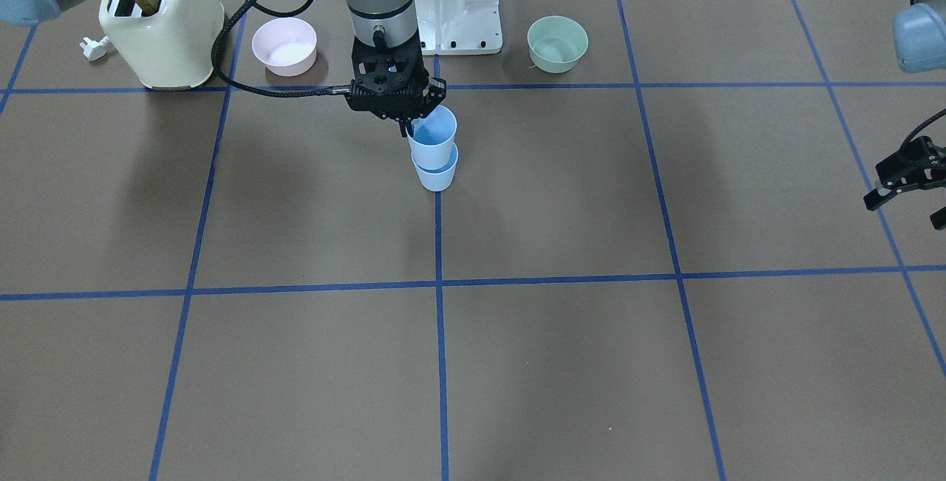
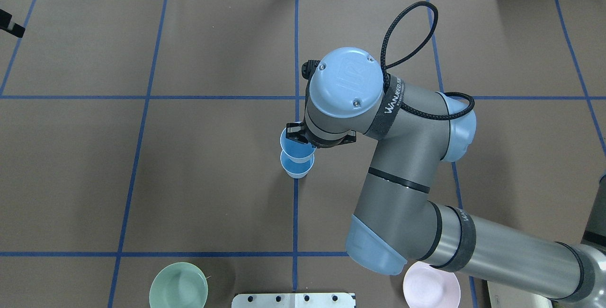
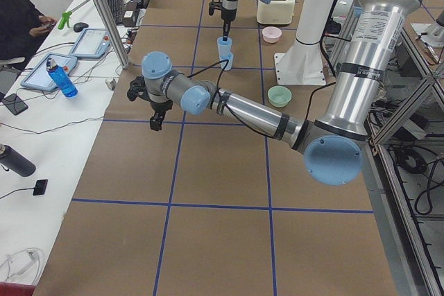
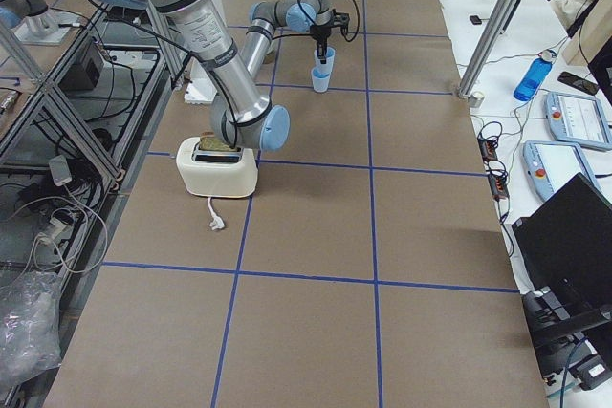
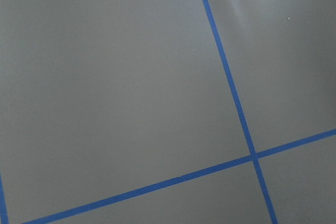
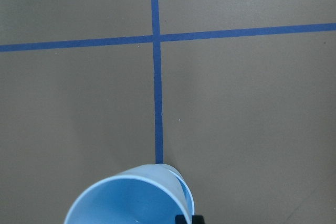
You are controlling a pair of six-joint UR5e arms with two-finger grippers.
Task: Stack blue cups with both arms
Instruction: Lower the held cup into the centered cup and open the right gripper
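Note:
Two pale blue cups stand at the table's middle on a blue tape line. The upper cup (image 1: 433, 135) is held tilted just above the lower cup (image 1: 436, 173), which rests on the table. My right gripper (image 1: 409, 126) is shut on the upper cup's rim, on the side toward my right. In the right wrist view the upper cup (image 6: 128, 200) fills the bottom edge, with the lower cup's rim (image 6: 185, 188) peeking out behind it. My left gripper (image 1: 905, 206) is open and empty, hovering far out toward the table's left end.
A cream toaster (image 1: 162, 30), a pink bowl (image 1: 284, 45) and a green bowl (image 1: 557, 43) stand in a row near the white base pedestal (image 1: 458, 1). Blue tape lines divide the brown table into squares. The left wrist view shows only bare table.

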